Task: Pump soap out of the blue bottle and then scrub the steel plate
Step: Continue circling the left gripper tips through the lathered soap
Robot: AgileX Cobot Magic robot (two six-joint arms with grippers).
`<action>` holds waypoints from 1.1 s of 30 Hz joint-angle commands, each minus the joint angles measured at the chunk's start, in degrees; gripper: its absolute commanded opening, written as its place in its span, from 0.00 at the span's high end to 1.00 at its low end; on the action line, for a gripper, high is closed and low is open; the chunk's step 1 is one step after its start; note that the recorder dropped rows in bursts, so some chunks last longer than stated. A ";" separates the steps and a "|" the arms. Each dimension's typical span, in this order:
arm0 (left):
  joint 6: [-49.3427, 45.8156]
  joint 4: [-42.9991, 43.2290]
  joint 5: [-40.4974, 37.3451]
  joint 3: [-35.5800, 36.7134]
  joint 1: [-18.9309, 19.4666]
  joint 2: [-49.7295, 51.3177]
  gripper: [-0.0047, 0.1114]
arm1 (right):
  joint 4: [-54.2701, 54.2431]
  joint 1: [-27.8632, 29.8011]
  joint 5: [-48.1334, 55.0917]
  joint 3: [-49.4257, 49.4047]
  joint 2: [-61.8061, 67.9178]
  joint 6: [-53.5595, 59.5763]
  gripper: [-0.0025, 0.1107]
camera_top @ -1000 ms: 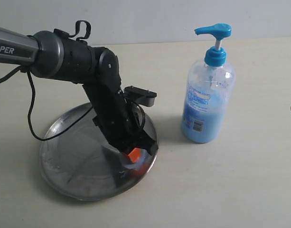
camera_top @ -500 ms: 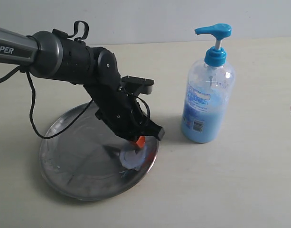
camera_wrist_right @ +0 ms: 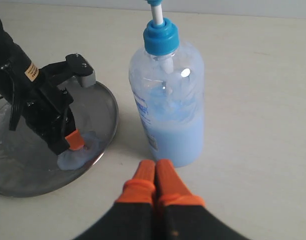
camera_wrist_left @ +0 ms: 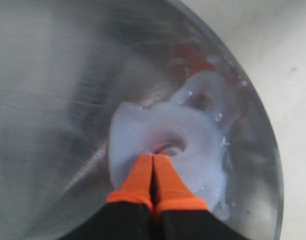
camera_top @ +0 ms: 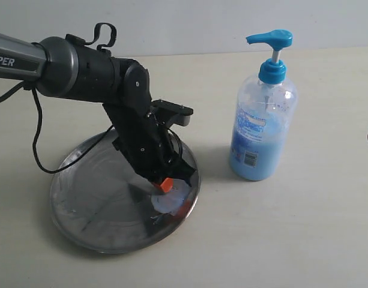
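The steel plate (camera_top: 93, 204) lies at the left of the exterior view on the beige table. A pale blue smear of soap (camera_top: 171, 203) covers its right side near the rim. My left gripper (camera_top: 165, 185) is shut, and its orange fingertips press down into the soap (camera_wrist_left: 192, 140) on the plate (camera_wrist_left: 53, 100). In the left wrist view the left gripper (camera_wrist_left: 153, 157) has nothing between its jaws. The blue bottle (camera_top: 262, 132) stands upright to the right of the plate, apart from it. My right gripper (camera_wrist_right: 155, 164) is shut and empty, held high above the table, well away from the bottle (camera_wrist_right: 167, 110).
A black cable (camera_top: 42, 150) loops from the left arm down past the plate's left rim. The left arm's wrist camera bracket (camera_top: 171, 113) juts out toward the bottle. Bare table (camera_top: 292, 240) lies in front of the plate and bottle.
The left gripper has kept shifting over the soap near the plate's right rim, swinging toward the bottle and back. More of the smear shows now. The bottle has not moved.
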State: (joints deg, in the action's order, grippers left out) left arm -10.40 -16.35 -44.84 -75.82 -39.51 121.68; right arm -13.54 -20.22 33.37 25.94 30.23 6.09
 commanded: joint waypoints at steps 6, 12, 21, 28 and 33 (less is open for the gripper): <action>-1.87 -9.01 4.21 1.08 0.20 1.99 0.95 | 0.17 0.18 -0.11 0.23 -0.19 0.36 0.98; -9.45 -15.67 -0.70 1.08 0.09 1.99 0.95 | 0.17 0.18 -0.11 0.23 -0.19 0.36 0.98; -9.47 -8.08 -5.75 1.08 0.21 1.99 0.95 | 0.17 0.18 -0.11 0.23 -0.19 0.36 0.98; -2.59 0.77 -4.23 1.08 0.57 1.99 0.95 | 0.17 0.18 -0.11 0.23 -0.19 0.36 0.98; -0.05 1.18 -0.28 1.08 0.73 1.99 0.95 | 0.17 0.18 -0.11 0.23 -0.19 0.36 0.98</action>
State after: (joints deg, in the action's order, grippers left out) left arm -12.54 -19.67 -49.59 -75.72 -39.17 121.88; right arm -13.54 -20.22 33.47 25.94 30.23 6.09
